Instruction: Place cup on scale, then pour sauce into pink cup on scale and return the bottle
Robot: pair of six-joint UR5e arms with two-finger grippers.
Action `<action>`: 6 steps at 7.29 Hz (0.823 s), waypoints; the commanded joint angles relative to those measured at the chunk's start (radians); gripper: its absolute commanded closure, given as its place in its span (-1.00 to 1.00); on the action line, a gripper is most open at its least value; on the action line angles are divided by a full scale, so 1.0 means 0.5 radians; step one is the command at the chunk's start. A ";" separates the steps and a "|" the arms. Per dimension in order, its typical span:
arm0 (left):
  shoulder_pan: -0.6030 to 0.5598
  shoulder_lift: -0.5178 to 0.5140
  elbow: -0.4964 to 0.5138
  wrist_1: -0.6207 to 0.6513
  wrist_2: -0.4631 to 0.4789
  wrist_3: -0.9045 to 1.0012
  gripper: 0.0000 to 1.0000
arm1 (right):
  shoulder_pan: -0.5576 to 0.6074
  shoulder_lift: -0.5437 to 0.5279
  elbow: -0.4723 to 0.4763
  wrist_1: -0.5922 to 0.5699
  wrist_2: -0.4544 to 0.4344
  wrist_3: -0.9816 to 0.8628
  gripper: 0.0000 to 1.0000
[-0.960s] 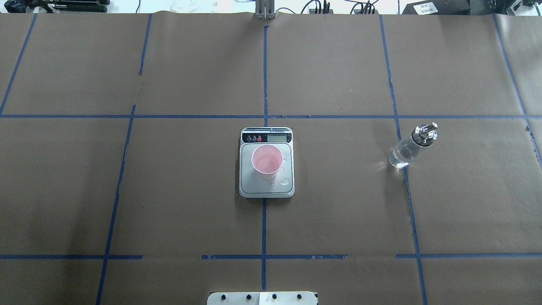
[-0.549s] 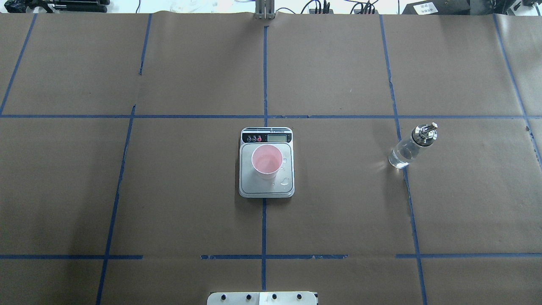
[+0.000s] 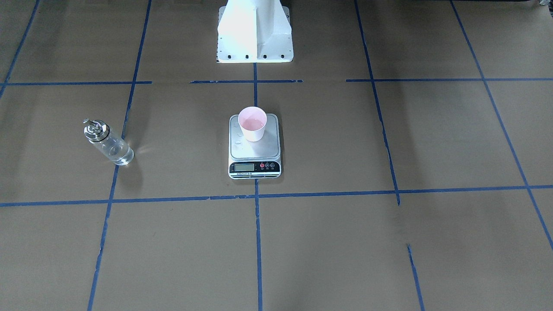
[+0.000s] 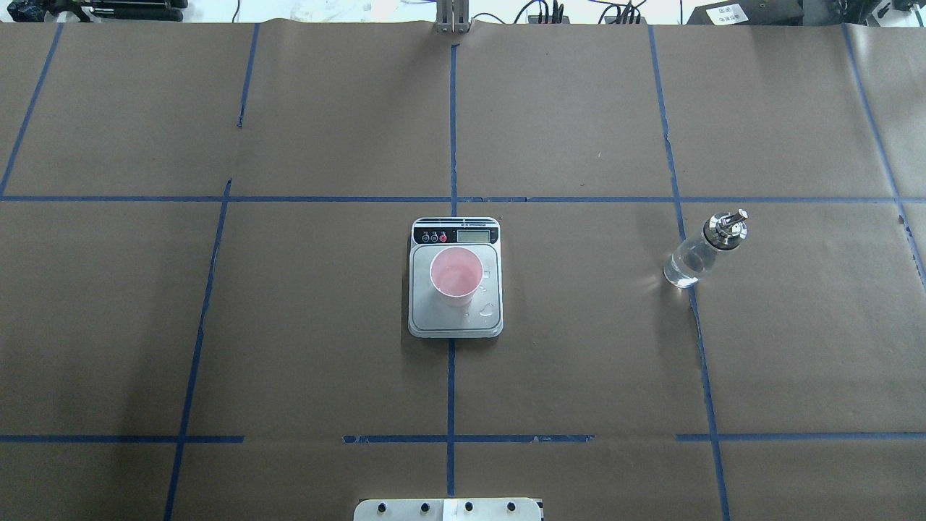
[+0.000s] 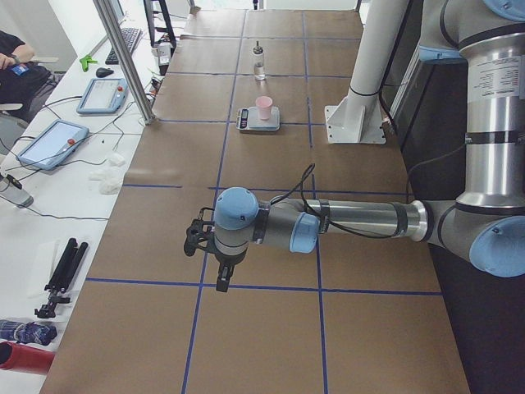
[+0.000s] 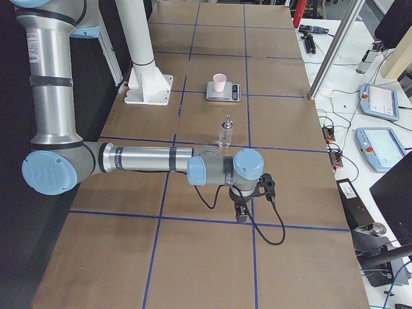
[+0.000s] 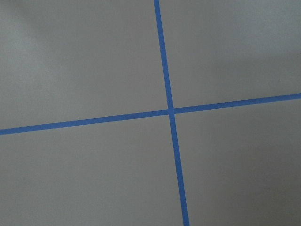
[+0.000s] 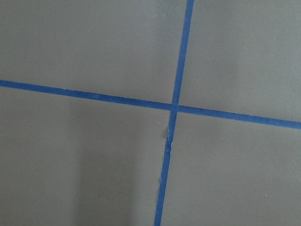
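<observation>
The pink cup (image 4: 456,275) stands upright on the scale (image 4: 434,318) at the table's middle, with clear sauce inside; both also show in the front view, the cup (image 3: 252,124) and the scale (image 3: 255,149). A few drops (image 4: 488,310) lie on the platform. The bottle (image 4: 694,257) stands upright on the table to the robot's right, apart from everything; it also shows in the front view (image 3: 110,144). My left gripper (image 5: 220,279) and right gripper (image 6: 241,215) hang over the table's far ends, away from the objects. I cannot tell whether they are open or shut.
Blue tape lines cross the brown paper table cover. The robot's white base (image 3: 255,43) stands behind the scale. Side benches hold tablets (image 5: 49,144) (image 6: 380,103), cables and tools. A person (image 5: 12,49) sits beyond the left bench.
</observation>
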State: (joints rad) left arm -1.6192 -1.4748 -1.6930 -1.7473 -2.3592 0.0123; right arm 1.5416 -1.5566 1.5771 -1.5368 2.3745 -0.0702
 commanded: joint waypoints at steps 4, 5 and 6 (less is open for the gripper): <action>-0.004 0.001 -0.001 0.000 -0.003 0.000 -1.00 | 0.028 -0.025 0.003 -0.040 -0.006 0.223 -1.00; -0.004 0.001 -0.019 0.003 -0.003 0.000 -1.00 | 0.028 -0.025 0.003 -0.037 -0.012 0.220 -1.00; -0.004 0.007 -0.026 0.003 0.000 0.000 -1.00 | 0.028 -0.025 0.003 -0.037 -0.015 0.220 -1.00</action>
State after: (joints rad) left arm -1.6214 -1.4731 -1.7006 -1.7462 -2.3604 0.0123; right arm 1.5547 -1.5689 1.5784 -1.5558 2.3693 0.0383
